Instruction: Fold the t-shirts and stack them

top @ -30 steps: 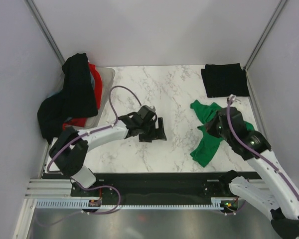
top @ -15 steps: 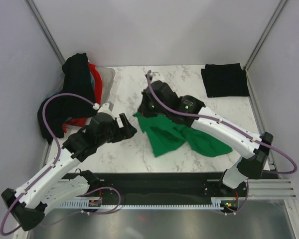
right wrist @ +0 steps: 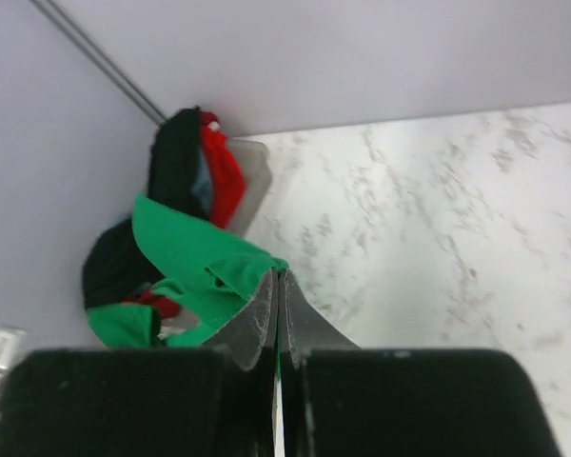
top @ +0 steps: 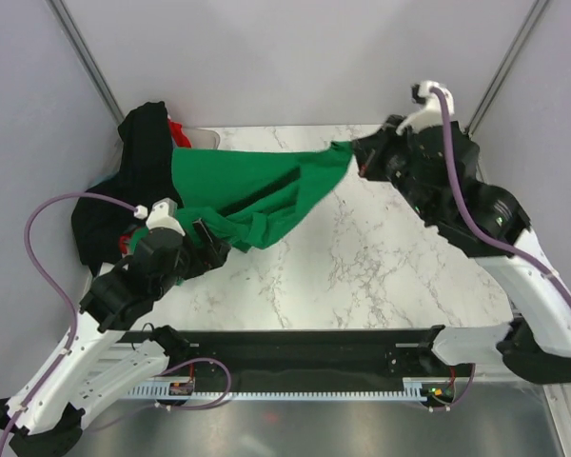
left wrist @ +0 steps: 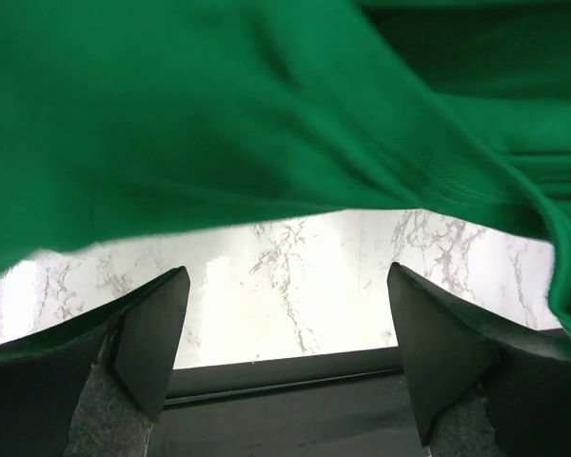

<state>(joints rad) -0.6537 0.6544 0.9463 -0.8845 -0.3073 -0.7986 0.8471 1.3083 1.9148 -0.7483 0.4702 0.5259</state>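
The right claw (top: 359, 158) is up over the far right corner of the bench (top: 381, 267). Its two fingers (right wrist: 252, 324) are pressed tight together and pinch one end of the green t-shirt (top: 243, 186). A thin bit of green shows between them in the right wrist view. The shirt is pulled out long in the air, from that claw across to the far left corner. There it hangs in front of the black t-shirts (top: 138, 176) and the red t-shirt (top: 179, 133) piled on the plastic tub (top: 206, 140). The left claw (top: 214, 249) is near the left edge, over the near side of the low end of the green shirt. Its fingers are spread wide and only bench shows between them. The green cloth hangs just beyond and below, and I cannot tell if it touches the claw.
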